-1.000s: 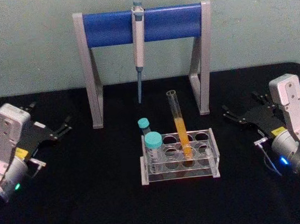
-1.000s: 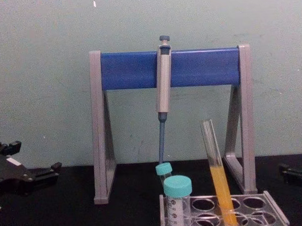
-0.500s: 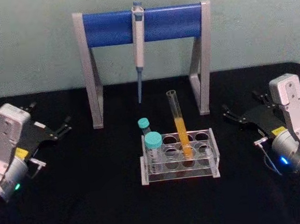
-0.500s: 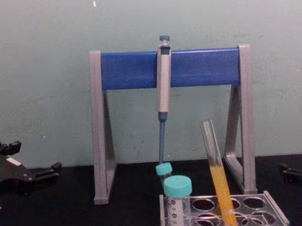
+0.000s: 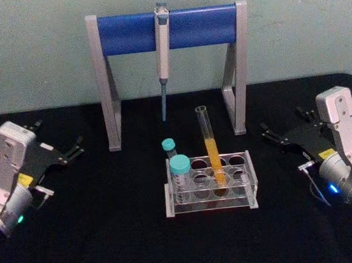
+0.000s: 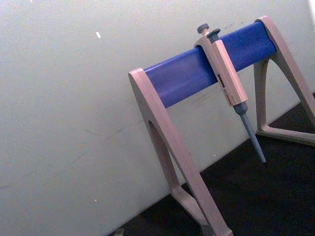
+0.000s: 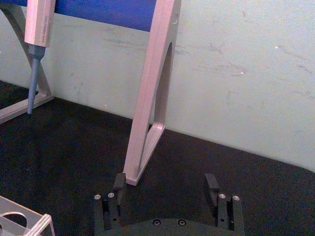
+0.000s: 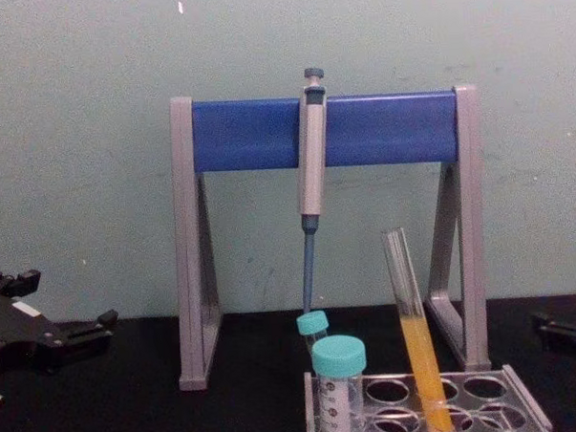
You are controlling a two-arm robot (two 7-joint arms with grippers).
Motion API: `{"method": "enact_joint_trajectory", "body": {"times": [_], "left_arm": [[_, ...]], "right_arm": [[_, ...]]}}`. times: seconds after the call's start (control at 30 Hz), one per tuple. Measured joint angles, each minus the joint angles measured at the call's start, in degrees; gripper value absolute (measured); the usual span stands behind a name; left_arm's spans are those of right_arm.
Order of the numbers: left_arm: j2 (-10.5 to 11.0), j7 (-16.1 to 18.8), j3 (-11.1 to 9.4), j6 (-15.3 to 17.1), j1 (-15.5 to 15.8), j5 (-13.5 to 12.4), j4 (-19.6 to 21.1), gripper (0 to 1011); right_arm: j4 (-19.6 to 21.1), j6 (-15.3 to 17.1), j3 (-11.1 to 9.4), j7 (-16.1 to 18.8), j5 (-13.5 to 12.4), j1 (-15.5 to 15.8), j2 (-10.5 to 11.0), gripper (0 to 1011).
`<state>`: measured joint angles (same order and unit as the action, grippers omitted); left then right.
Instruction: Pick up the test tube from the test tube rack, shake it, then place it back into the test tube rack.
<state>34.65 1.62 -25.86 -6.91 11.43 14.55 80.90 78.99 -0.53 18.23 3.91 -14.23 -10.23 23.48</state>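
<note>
Test tube [image 5: 209,144] stands tilted in the clear test tube rack [image 5: 209,184] at table centre. Thin, slippery, fragile glass; grip its bare upper half. Right gripper [image 5: 281,138], three o'clock, spread; left gripper [image 5: 69,154], nine o'clock, spread.

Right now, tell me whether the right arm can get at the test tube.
Probably yes: the right gripper, jaws open, faces the test tube, with bare table between. The tube's upper half stands clear of the test tube rack.
</note>
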Motion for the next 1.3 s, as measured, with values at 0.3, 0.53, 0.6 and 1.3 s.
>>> {"method": "enact_joint_trajectory", "body": {"times": [0.3,0.53,0.6,1.3], "left_arm": [[0.0,0.0,0.0,0.0,0.0,0.0,0.0,1001],[0.0,0.0,0.0,0.0,0.0,0.0,0.0,1001],[0.0,0.0,0.0,0.0,0.0,0.0,0.0,1001],[0.0,0.0,0.0,0.0,0.0,0.0,0.0,1001]], "right_arm": [[0.0,0.0,0.0,0.0,0.0,0.0,0.0,1000],[0.0,0.0,0.0,0.0,0.0,0.0,0.0,1000],[0.0,0.0,0.0,0.0,0.0,0.0,0.0,1000],[0.0,0.0,0.0,0.0,0.0,0.0,0.0,1000]]}}
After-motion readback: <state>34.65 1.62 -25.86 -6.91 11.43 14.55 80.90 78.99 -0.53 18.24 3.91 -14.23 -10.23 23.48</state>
